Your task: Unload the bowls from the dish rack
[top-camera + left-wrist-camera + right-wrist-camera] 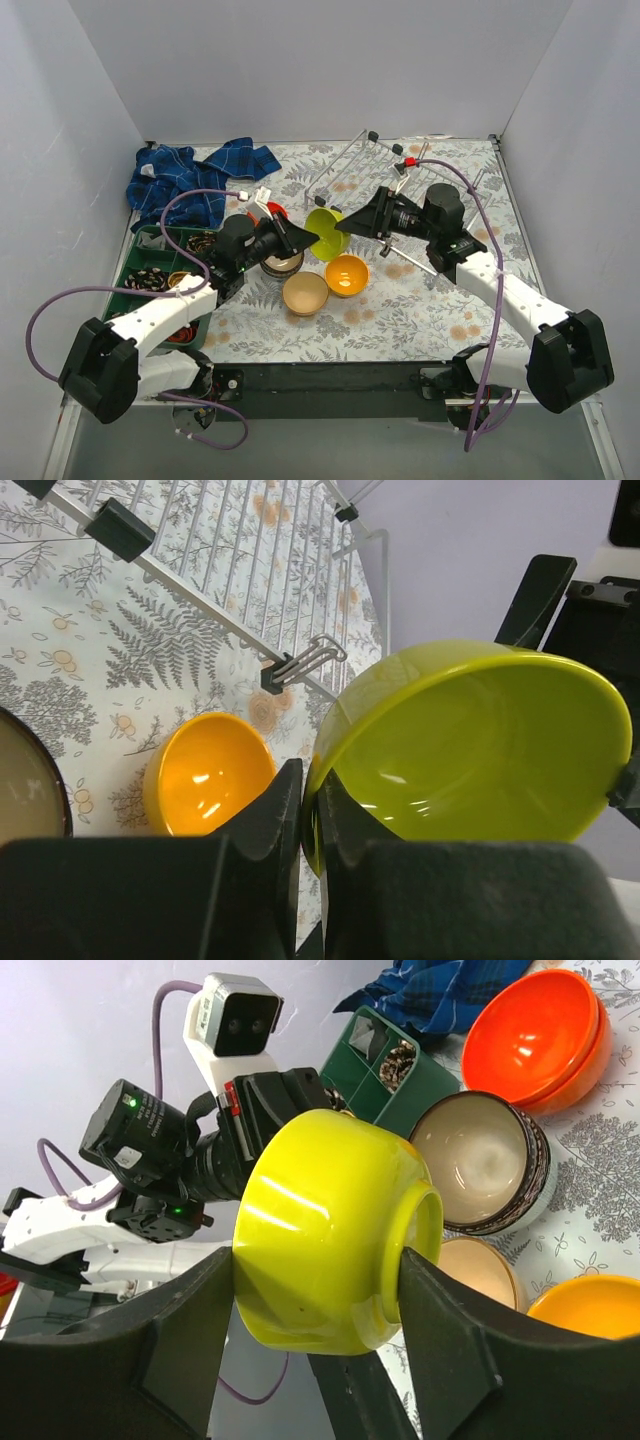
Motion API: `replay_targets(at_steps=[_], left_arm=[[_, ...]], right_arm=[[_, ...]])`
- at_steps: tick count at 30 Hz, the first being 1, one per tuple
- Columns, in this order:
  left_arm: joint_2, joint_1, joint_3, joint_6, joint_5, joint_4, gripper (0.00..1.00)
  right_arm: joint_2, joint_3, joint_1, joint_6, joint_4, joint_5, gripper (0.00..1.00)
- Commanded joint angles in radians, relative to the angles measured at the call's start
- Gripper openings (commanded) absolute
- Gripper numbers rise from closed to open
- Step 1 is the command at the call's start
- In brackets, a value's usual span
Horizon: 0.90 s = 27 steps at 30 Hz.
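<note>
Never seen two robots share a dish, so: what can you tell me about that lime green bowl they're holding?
The lime green bowl is small, round and glossy, like glazed ceramic, with a foot ring underneath, and empty. It hangs above the table, tipped on its side. The left pincer pinches its rim; the right pincer clasps its outer wall.

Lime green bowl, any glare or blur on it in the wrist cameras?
Left wrist: small white glints inside the lime green bowl, sharp; the left end effector pinching its rim looks blurred. Right wrist: broad soft sheen on its outer wall, edges crisp.
</note>
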Motion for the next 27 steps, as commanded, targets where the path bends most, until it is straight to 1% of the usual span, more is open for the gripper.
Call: replay_targets(at_steps=[1, 2, 3, 4, 8, 9, 11, 12, 13, 15, 16, 18, 19, 24, 27], left_arm=[[-0.06, 0.005, 0.047, 0.083, -0.121, -0.148, 0.0], [-0.066, 0.005, 0.068, 0.097, -0.136, -0.177, 0.0], [-0.075, 0.005, 0.081, 0.129, -0.17, -0.21, 0.0], [-0.078, 0.006, 0.094, 0.146, -0.188, -0.278, 0.0], [-0.098, 0.005, 0.174, 0.247, -0.245, -0.44, 0.0], [-0.098, 0.006, 0.208, 0.262, -0.247, -0.489, 0.0], [-0.097, 0.003, 0.235, 0.305, -0.247, -0.537, 0.0], [-0.097, 0.005, 0.26, 0.319, -0.275, -0.575, 0.0], [-0.097, 0.005, 0.268, 0.331, -0.279, -0.593, 0.0], [-0.098, 0.005, 0.283, 0.345, -0.283, -0.638, 0.0], [-0.101, 0.003, 0.288, 0.354, -0.285, -0.653, 0.0], [-0.098, 0.003, 0.301, 0.364, -0.286, -0.696, 0.0], [-0.1, 0.003, 0.308, 0.37, -0.286, -0.708, 0.0], [-0.1, 0.0, 0.32, 0.4, -0.26, -0.771, 0.0], [-0.097, -0.009, 0.322, 0.413, -0.26, -0.794, 0.0]], right_arm=[[-0.054, -0.009, -0.005, -0.07, 0.007, 0.027, 0.75], [-0.06, -0.006, -0.007, -0.105, -0.014, 0.044, 0.77], [-0.068, 0.008, -0.01, -0.131, -0.08, 0.058, 0.79], [-0.071, 0.019, -0.015, -0.153, -0.113, 0.072, 0.81], [-0.087, 0.063, -0.03, -0.287, -0.264, 0.138, 0.83], [-0.09, 0.087, -0.031, -0.309, -0.33, 0.154, 0.83], [-0.091, 0.115, -0.036, -0.361, -0.405, 0.219, 0.83], [-0.094, 0.127, -0.036, -0.41, -0.445, 0.246, 0.83], [-0.099, 0.147, -0.036, -0.429, -0.5, 0.303, 0.84], [-0.111, 0.161, -0.036, -0.482, -0.554, 0.361, 0.84], [-0.114, 0.178, -0.036, -0.496, -0.609, 0.428, 0.84], [-0.122, 0.195, -0.036, -0.544, -0.657, 0.498, 0.84], [-0.125, 0.209, -0.038, -0.558, -0.703, 0.565, 0.84], [-0.156, 0.227, -0.036, -0.622, -0.762, 0.725, 0.85], [-0.165, 0.233, -0.036, -0.648, -0.782, 0.765, 0.85]])
